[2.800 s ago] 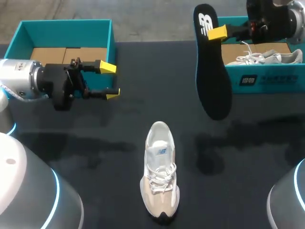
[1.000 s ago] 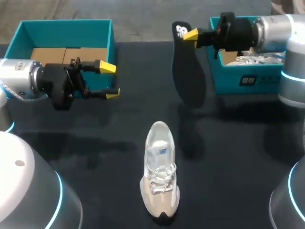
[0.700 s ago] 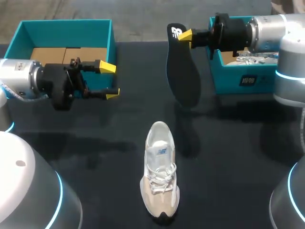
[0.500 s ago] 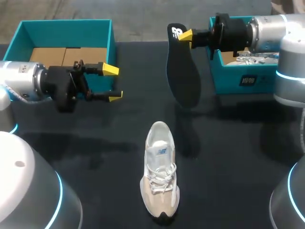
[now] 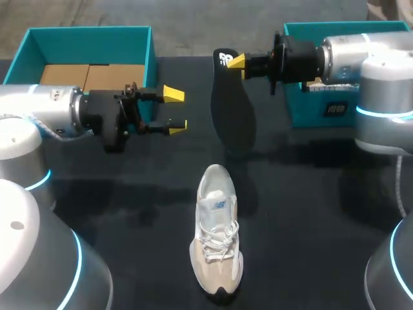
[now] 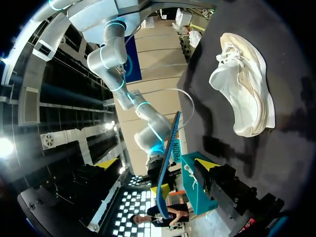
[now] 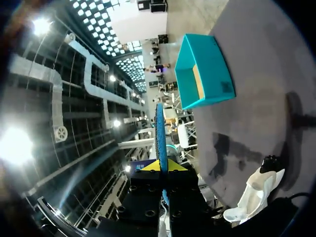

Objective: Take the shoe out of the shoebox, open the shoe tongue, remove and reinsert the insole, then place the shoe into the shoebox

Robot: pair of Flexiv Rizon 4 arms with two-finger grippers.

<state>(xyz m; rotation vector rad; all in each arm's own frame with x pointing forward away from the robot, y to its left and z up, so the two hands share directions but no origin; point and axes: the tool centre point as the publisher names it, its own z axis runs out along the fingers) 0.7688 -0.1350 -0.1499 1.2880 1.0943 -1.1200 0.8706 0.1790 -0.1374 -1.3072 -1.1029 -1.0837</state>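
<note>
While tight on the thin black insole (image 5: 229, 110), right tool (image 5: 236, 61); left tool (image 5: 175, 110) agape; cream laced shoe (image 5: 216, 236) below

The shoe (image 5: 216, 236) lies on the tabletop (image 5: 322, 226), near the middle. Behind it the insole (image 5: 231, 106) hangs upright, pinched at its top end by the right tool (image 5: 233, 62). One box (image 5: 90, 51) stands far left, another (image 5: 335, 103) far right. The left tool (image 5: 175, 110) – fingers apart – sits between the left box and the insole.
</note>
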